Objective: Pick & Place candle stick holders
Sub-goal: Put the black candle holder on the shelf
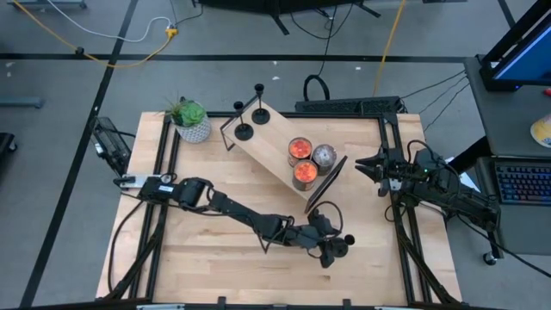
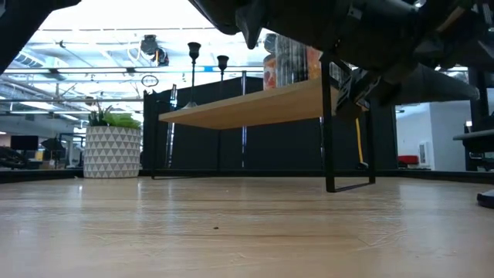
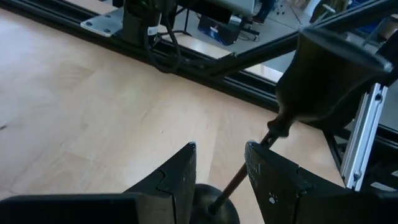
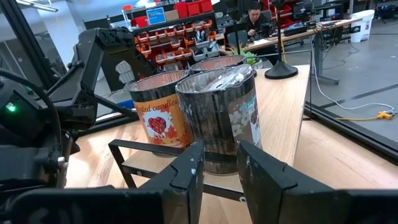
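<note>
Reached across the pale wooden table point(image 1: 207, 258) with the left gripper point(image 3: 219, 171), fingers parted at the thin stem of a small black metal candle stick holder point(image 3: 323, 81). Stood upright, round base down, cup up. Waited at the table's right edge: right gripper point(image 4: 219, 165), fingers parted, holding nothing, tins just ahead.

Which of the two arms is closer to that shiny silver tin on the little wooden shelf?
The right. The right gripper waits just beside the shelf, close to the silver tin. The left gripper is farther off, down at a candle stick holder on the table.
</note>
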### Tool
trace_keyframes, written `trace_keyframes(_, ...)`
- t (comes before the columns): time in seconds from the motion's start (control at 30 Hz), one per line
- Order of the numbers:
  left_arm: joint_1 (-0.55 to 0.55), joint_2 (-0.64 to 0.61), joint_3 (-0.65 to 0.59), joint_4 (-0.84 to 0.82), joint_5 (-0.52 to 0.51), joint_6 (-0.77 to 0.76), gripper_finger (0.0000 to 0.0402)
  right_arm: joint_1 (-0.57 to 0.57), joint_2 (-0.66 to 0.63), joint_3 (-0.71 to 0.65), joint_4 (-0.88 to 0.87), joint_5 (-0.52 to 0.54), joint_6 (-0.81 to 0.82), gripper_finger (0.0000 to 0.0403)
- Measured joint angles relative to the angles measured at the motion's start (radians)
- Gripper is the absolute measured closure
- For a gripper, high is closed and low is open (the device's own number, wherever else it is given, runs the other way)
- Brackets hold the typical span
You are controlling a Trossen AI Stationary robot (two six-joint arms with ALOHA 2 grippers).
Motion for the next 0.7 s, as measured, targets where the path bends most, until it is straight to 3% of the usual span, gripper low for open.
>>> trace_keyframes(0.23, 0.000, 0.000, 0.000, -0.001, 0.077, 0.008, 0.0256, 0.000, 0.000, 0.000, 0.000, 0.001, 0.000, 0.0312)
trace_keyframes(0.7, 0.013, 0.000, 0.000, 0.004, 0.081, 0.033, 0.0243, 0.000, 0.000, 0.000, 0.000, 0.002, 0.026, 0.0312)
